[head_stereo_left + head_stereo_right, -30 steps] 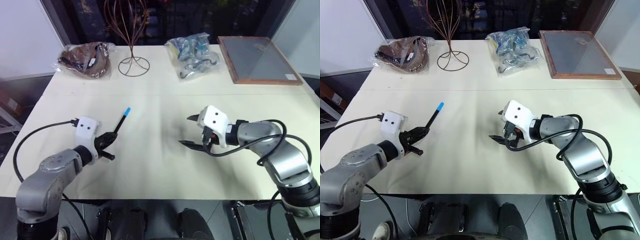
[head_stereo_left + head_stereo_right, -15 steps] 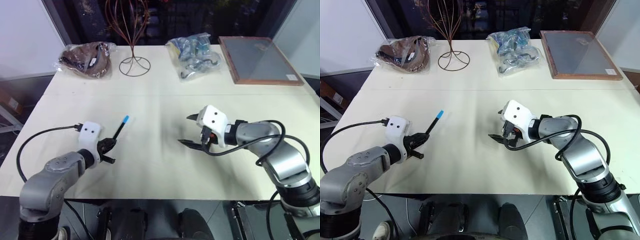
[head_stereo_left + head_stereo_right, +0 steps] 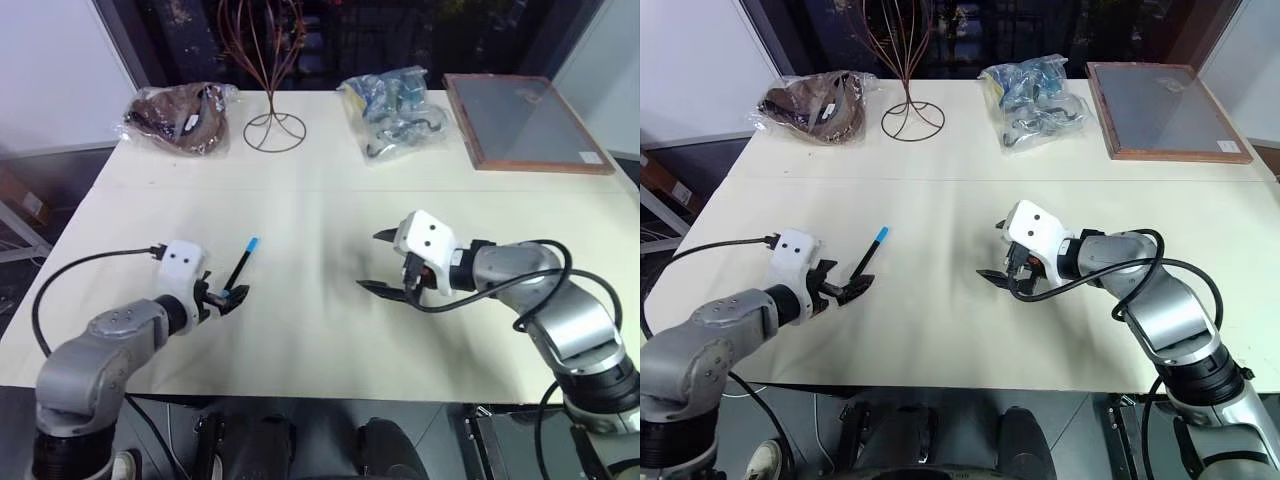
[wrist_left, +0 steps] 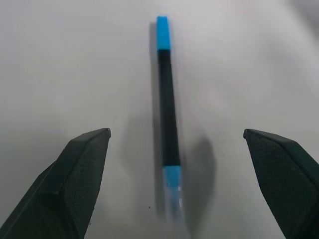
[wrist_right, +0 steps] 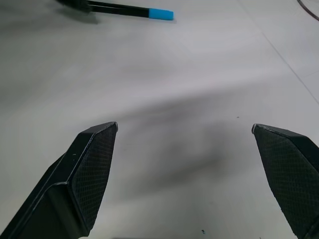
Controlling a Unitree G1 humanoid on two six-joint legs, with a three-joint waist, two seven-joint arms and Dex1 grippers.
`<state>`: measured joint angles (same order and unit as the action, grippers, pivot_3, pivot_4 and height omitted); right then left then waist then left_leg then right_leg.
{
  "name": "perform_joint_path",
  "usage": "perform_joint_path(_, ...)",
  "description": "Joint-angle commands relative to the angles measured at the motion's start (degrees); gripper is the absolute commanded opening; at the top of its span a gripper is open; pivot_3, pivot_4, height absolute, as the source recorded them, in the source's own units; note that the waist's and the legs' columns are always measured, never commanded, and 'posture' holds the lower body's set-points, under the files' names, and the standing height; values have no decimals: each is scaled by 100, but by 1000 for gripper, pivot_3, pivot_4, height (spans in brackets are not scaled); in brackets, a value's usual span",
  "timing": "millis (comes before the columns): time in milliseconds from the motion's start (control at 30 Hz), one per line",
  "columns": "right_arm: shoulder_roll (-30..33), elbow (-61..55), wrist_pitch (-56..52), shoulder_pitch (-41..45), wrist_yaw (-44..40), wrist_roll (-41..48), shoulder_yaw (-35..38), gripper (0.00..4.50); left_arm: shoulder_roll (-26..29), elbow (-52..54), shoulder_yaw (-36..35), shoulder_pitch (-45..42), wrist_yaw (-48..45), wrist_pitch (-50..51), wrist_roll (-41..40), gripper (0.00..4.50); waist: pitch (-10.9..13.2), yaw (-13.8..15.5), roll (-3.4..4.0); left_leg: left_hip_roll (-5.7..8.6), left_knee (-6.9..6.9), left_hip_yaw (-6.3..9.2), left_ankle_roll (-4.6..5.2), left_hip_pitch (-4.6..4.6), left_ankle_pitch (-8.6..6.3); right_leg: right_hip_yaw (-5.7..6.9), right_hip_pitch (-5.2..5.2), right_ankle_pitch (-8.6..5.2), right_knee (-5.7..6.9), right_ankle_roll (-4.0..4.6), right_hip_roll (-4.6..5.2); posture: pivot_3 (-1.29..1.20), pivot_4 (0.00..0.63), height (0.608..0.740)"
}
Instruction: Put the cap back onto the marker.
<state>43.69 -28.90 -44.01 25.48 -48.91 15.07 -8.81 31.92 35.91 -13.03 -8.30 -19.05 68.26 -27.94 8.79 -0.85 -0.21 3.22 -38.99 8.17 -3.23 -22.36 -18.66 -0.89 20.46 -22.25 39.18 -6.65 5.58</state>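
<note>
Two grippers stand over the cream table (image 3: pixel 320 210), each with its fingers spread apart and grasping nothing. We find the marker (image 4: pixel 168 114) lying flat on the tabletop in front of the left gripper (image 3: pixel 222 297). In the left wrist view it runs lengthwise through the gap between the two black fingers (image 4: pixel 75 174), clear of both, with bare table on either side of it. Its black barrel carries a light-blue section at the far end (image 4: pixel 162 32) and a second, paler blue piece at the near end (image 4: pixel 172 180); we cannot tell which of these is the cap. The near end sits further back than the fingertips, the far end well beyond them. In the head views the marker (image 3: pixel 868 256) lies at a slant, its blue far end pointing away from the robot, its near end just beside the left fingertips.

The right gripper (image 3: pixel 382 262) hovers near the table's middle, well apart from the marker, its released fingers (image 5: pixel 87 169) framing bare tabletop. From its wrist view we see the marker's blue end (image 5: pixel 160 14) far off.

At the table's far edge we note a wire stand (image 3: pixel 267 125), a bagged brown bundle (image 3: pixel 180 118), a bagged blue-and-grey bundle (image 3: pixel 395 110) and a framed panel (image 3: pixel 525 120).
</note>
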Motion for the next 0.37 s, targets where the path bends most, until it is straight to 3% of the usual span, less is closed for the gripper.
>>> perform_joint_path(33,127,-165,172,57,-226,172,112,4500,139,488,-352,-191,44,126,-128,4455,0,-1,0,0,0,0,0,0,0,-1,0,0,0,0,0,0,150,740)
perform_joint_path(367,251,39,491,125,-620,288,50,4500,128,1518,-1125,-156,72,1305,-778,4455,0,-9,0,-1,3,-2,0,0,0,-1,0,0,-3,0,-1,0,150,740)
